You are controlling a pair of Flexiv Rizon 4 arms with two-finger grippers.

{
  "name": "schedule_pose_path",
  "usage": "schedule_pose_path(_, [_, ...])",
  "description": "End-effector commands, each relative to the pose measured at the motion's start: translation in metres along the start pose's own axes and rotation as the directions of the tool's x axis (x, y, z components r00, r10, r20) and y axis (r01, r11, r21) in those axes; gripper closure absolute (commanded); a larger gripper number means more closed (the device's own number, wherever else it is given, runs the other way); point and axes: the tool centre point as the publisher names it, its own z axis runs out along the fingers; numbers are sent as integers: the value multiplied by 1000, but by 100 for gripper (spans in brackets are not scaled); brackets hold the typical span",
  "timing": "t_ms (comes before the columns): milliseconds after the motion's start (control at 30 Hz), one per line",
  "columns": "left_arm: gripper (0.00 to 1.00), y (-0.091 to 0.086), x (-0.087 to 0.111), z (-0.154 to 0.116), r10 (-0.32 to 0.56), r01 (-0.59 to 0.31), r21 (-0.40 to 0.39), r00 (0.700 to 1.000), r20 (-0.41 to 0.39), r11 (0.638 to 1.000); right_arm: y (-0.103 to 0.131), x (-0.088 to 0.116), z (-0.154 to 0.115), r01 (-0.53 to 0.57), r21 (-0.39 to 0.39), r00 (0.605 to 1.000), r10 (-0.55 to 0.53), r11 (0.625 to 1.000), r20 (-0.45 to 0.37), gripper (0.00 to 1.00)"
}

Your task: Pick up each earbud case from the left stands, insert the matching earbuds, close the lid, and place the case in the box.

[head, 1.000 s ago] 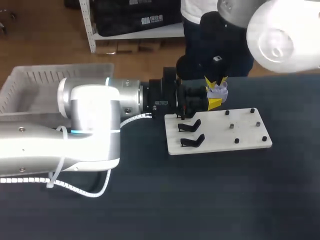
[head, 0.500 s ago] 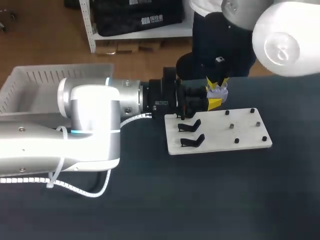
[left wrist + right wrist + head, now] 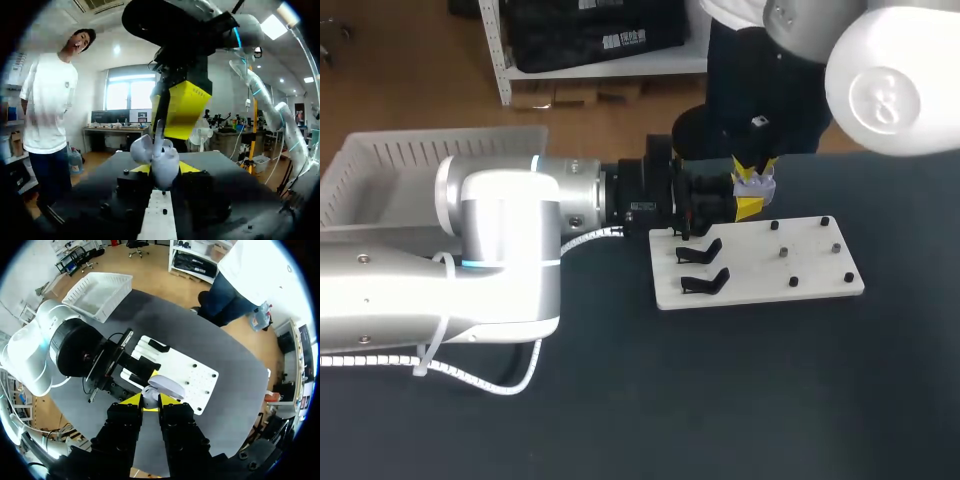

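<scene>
**Left gripper** (image 3: 164, 169): jaws clenched on the earbud case (image 3: 159, 156), a smooth, pale, rounded shell with its lid hinged open. The case is held above the table (image 3: 720, 400) by the far edge of the flat white board (image 3: 760, 290).

**Right gripper** (image 3: 150, 401): directly over the case; its jaws hold something small and pale there; whether it is part of the case itself cannot be told.

The head view shows 2 black hooked stands (image 3: 705, 281) on the board and the white ribbed box (image 3: 410, 160). The left wrist view shows only a narrow strip of board beneath the case. The case's interior is hard to make out.
</scene>
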Motion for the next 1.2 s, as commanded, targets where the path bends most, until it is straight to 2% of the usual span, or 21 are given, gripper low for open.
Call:
schedule_pose_path(33, [100,-1,1,0,5,-5,-6,1000,7,1000,2,3,-1,-1,3,1000,1,1000,5,100])
schedule_pose_path(733, [100,-1,1,0,5,-5,-6,1000,7,1000,2,5,6,-4,4,1000,4,1000,-2,100])
schedule_pose_path(1200, [100,-1,1,0,5,-5,-6,1000,7,1000,3,7,10,60,45,998,-59,997,-28,100])
